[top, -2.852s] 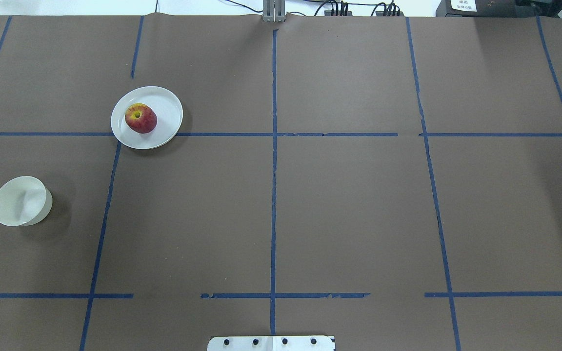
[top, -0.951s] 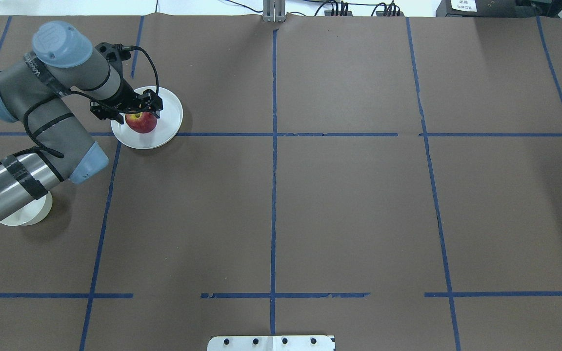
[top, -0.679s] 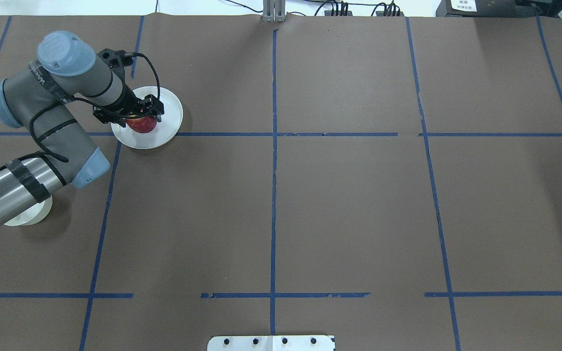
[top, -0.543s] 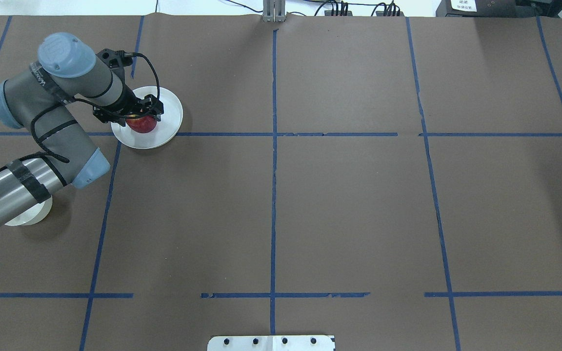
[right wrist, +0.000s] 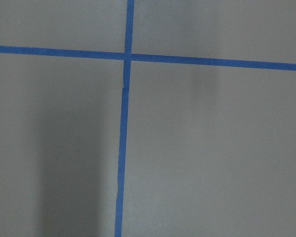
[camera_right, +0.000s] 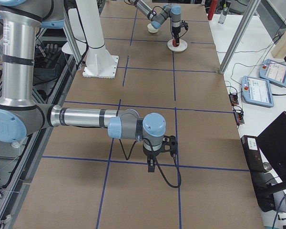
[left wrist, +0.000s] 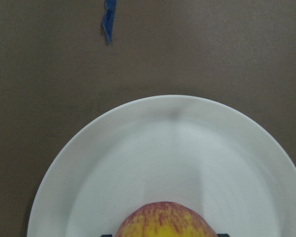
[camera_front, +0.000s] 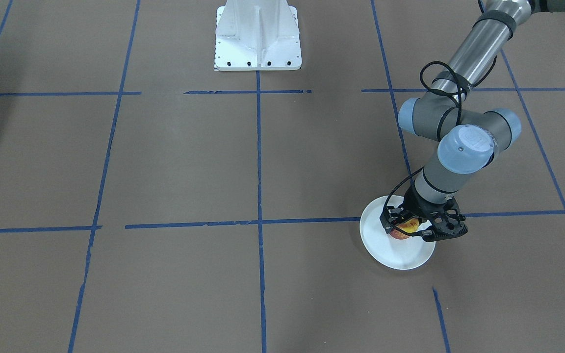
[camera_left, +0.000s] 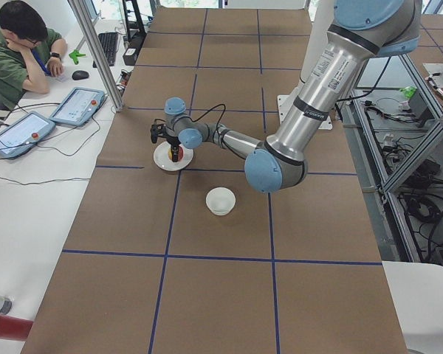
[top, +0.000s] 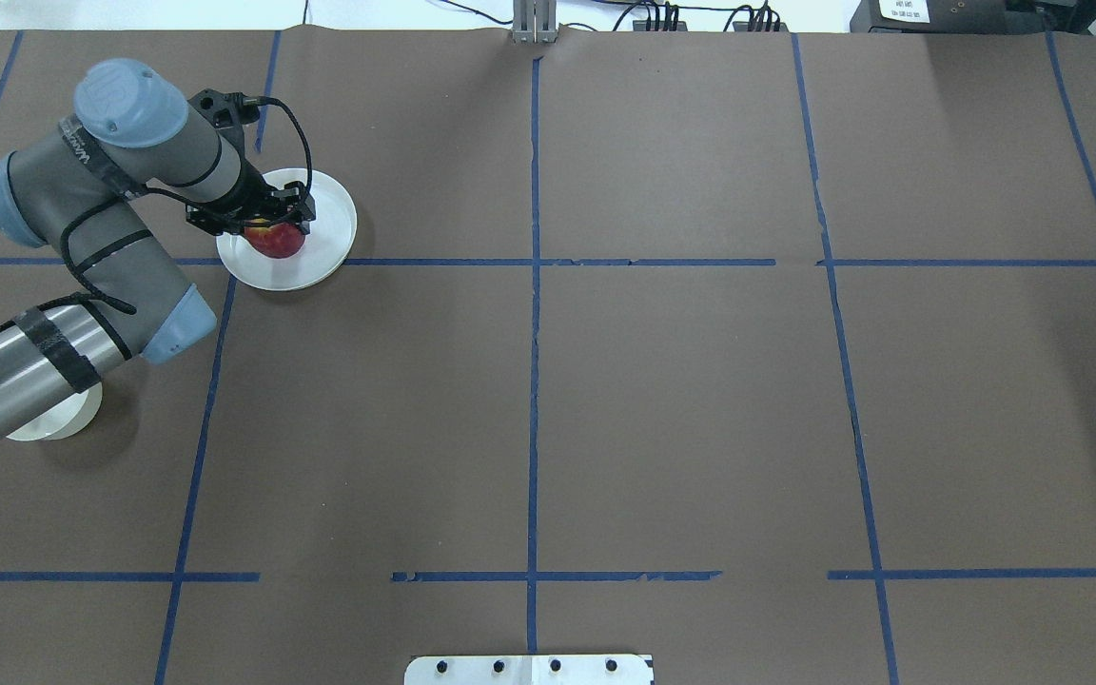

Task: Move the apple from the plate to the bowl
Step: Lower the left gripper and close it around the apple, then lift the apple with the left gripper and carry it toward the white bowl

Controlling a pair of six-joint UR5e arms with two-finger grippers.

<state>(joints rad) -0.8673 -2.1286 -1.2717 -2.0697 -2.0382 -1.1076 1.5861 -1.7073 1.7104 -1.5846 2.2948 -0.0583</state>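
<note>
Overhead exterior shows the left gripper [top: 270,226] set down over the apple [top: 276,245], which lies on the plate [top: 331,221], left of the plate's middle in that view. The black fingers [top: 303,217] stand on either side of the fruit. In the left wrist-mounted view their dark tips sit tight against the apple's flanks at the bottom edge, so the gripper is clamped on the apple. Whether the apple rests on the plate or is raised just clear of it cannot be told. The bowl [camera_left: 221,200] stands upright on the brown table cover [top: 681,400], nearer the robot and well apart from the plate. From overhead it is mostly hidden under the left arm [top: 15,371]. The right gripper [camera_right: 151,164] hangs over the cover close to a crossing of blue tape lines [right wrist: 127,55], far from plate and bowl. It shows only from the side, so whether its fingers are apart or together cannot be told.
</note>
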